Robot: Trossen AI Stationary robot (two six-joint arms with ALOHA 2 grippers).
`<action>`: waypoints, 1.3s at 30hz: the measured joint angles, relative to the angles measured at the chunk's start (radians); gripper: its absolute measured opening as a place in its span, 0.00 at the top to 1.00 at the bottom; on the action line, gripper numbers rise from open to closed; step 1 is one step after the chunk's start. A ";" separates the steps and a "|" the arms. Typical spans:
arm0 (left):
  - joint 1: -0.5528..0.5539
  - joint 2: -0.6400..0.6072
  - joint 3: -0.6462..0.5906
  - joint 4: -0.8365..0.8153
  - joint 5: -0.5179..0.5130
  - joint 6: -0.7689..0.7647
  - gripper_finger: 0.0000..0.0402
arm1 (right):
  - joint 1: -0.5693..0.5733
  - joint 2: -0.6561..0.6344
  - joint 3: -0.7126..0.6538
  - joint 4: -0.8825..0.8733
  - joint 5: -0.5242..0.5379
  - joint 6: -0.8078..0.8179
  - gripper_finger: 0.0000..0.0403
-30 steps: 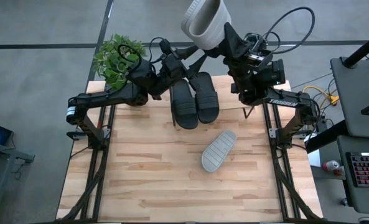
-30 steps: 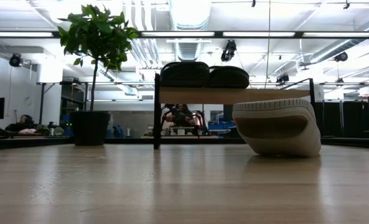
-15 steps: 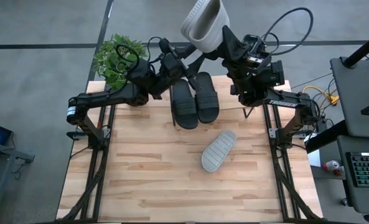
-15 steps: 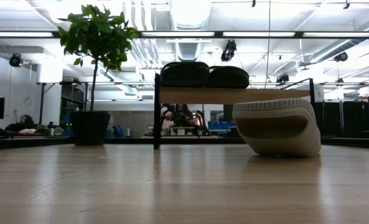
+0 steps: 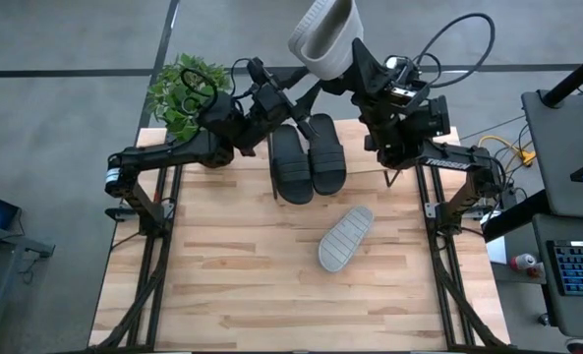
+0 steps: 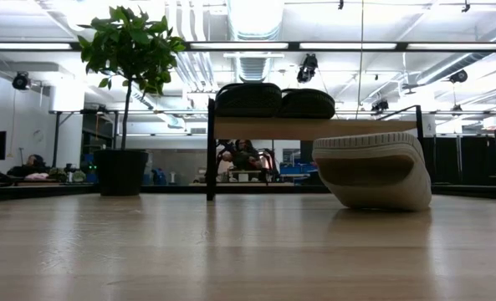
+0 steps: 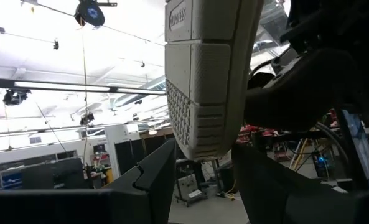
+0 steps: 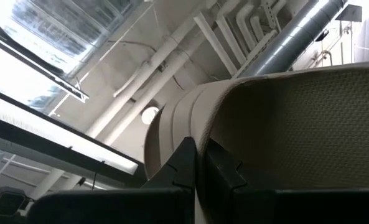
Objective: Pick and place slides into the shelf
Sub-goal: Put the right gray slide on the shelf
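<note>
- Surface: light butcher-block wooden table [image 5: 222, 275] w/ black metal side rails filled the centre of the high view; grey floor w/ dark seam lines around it.
- Low rack w/ pale plank top & thin black frame, the shelf [image 6: 314, 128], stood at the table's far edge, upper centre of the high view.
- Black pair of wide-strap slides [image 5: 307, 157] lay side by side on the shelf top, touching, in its left part; in the low view they showed as two dark humps [image 6: 274, 101].
- One pale grey-white slide lay sole-up [image 5: 345, 237] on the table, centre-right of the high view, tilted diagonally, well apart from the shelf; in the low view it sat at mid-right [image 6: 373, 171].
- Second pale grey-white slide [image 5: 322, 37] was up in the air at top centre of the high view, above & behind the shelf.
- Right gripper [image 8: 198, 165] was clamped together on that slide's strap edge.
- Left gripper [image 7: 200, 177] was beside the raised slide's ribbed sole [image 7: 203, 81], fingers apart, one either side of its end; can't tell if touching.
- Green potted plant [image 5: 185, 90] stood at the table's upper-left corner; dark pot, left in the low view.
- Room: white ceiling w/ ducts, pipes & strip lights; desk w/ keyboard at the lower right of the high view.
</note>
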 joint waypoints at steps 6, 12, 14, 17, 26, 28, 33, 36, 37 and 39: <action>0.000 0.000 -0.002 -0.001 0.087 -0.002 0.56 | 0.000 0.000 -0.002 -0.019 0.002 0.005 0.98; 0.002 -0.001 0.001 0.004 0.068 -0.008 0.34 | 0.001 0.000 -0.002 -0.018 0.002 0.001 0.98; 0.002 -0.001 0.006 0.004 0.060 -0.008 0.30 | 0.003 0.000 -0.002 -0.016 0.001 0.001 0.98; 0.000 -0.001 0.007 0.005 0.019 -0.008 0.27 | 0.008 0.000 -0.002 -0.019 0.003 -0.006 0.98; 0.000 -0.001 0.007 0.058 0.016 -0.008 0.27 | 0.015 0.000 -0.008 -0.020 0.006 -0.010 0.98; 0.000 -0.001 0.007 0.058 0.017 -0.009 0.27 | 0.015 0.000 -0.008 -0.021 0.011 -0.010 0.98; 0.000 0.014 0.017 0.072 0.027 -0.015 0.27 | 0.015 0.000 -0.008 -0.020 0.014 -0.010 0.98; 0.002 0.040 0.041 0.084 0.049 -0.057 0.27 | 0.016 -0.002 -0.008 -0.016 0.012 -0.013 0.98; 0.002 0.047 0.050 0.083 0.049 -0.061 0.27 | 0.016 -0.003 -0.008 -0.017 0.015 -0.011 0.98; 0.002 0.064 0.070 0.080 0.049 -0.061 0.27 | 0.015 -0.003 -0.007 -0.010 0.011 -0.016 0.98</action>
